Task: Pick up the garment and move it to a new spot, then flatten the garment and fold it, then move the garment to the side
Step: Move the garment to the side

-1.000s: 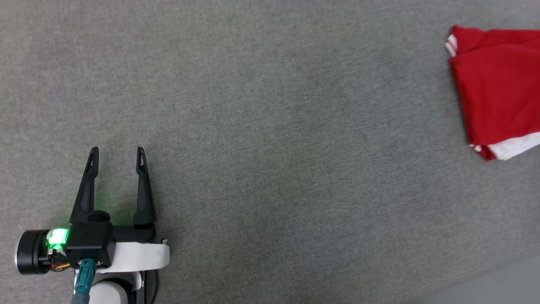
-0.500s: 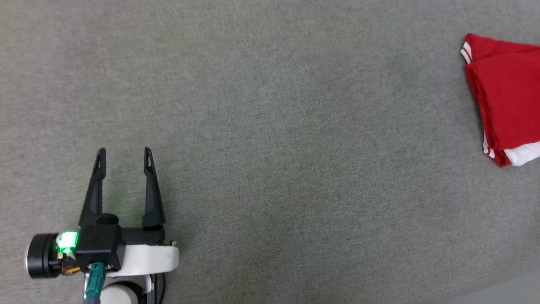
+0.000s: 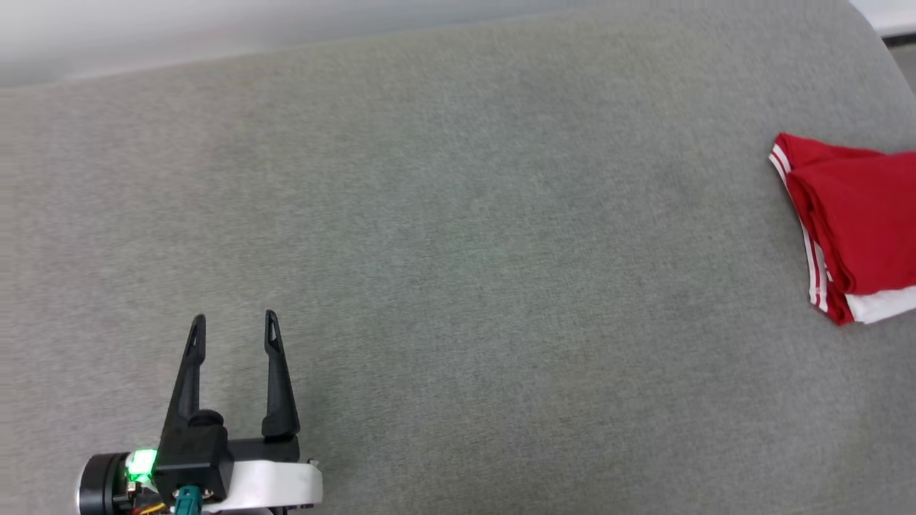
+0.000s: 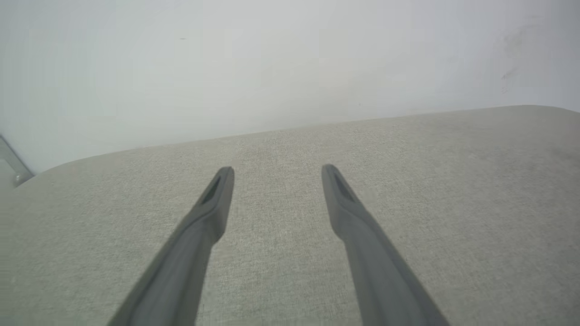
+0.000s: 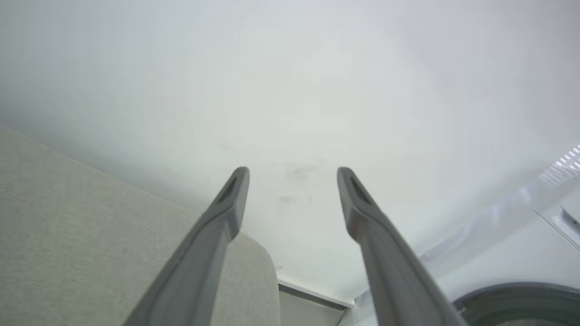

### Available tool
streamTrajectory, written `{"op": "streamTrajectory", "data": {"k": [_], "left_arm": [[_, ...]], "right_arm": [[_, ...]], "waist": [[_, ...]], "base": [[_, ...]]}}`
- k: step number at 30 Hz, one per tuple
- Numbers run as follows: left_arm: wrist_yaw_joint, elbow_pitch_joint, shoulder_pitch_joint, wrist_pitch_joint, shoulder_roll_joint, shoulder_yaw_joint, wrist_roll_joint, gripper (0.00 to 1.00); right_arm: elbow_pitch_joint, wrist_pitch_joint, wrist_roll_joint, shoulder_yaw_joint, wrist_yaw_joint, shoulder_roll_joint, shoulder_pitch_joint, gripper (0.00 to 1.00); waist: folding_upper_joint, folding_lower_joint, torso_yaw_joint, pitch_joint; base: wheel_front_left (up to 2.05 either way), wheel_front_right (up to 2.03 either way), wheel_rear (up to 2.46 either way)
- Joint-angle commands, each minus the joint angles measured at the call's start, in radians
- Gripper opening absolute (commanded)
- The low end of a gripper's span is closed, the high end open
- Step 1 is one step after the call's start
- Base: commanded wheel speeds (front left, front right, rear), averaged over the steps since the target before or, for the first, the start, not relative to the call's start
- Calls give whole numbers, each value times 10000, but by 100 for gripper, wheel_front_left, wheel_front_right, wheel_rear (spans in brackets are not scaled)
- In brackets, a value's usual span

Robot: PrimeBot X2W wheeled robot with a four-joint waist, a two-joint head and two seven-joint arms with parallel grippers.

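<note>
The garment [image 3: 859, 229], red with a white sleeve edge and thin red-and-white stripes, lies folded at the right edge of the grey fabric surface [image 3: 458, 250] in the head view, partly cut off by the frame. My left gripper [image 3: 232, 325] stands open at the lower left, far from the garment, nothing between its fingers. In the left wrist view the left gripper [image 4: 277, 171] is spread over bare grey fabric. In the right wrist view my right gripper [image 5: 292, 172] is open and empty, pointing at a white wall past the surface's corner.
A pale wall [image 3: 215, 28] runs behind the surface's far edge. The rounded right corner of the grey surface [image 5: 253, 271] drops off toward a floor strip, with a dark round object [image 5: 521, 303] at the lower right of the right wrist view.
The head camera has tilted up, so the wall and far edge have come into view and everything sits lower. The left gripper stays open; the garment lies still.
</note>
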Motion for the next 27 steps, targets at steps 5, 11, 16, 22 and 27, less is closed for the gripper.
{"op": "streamTrajectory", "data": {"k": [5,11,16,22,27], "left_arm": [[-59,215,261,-21,-83,-129,-61,100],[-121,458,470,-21,-163,-196,-122,100],[-186,619,660,-21,-197,-182,-143,100],[-288,817,891,-21,-218,-126,-200,100],[-359,898,1130,-21,-237,3,-227,100]], "right_arm": [[-2226,-135,-710,-1374,-13,1141,1628,100],[-4720,-144,-1182,-2016,-11,2409,4256,100],[-5624,-144,-978,-2307,-11,3268,6086,100],[-6159,-145,-598,-3317,-11,4301,8109,100],[-6746,-146,-740,-3680,-10,4837,9555,100]], "waist": [[0,0,694,-754],[0,0,1060,-1313],[0,0,1252,-1671],[0,0,1494,-2082],[0,0,1578,-2420]], "base": [[0,0,0],[0,0,0],[0,0,0],[0,0,0],[0,0,0]]}}
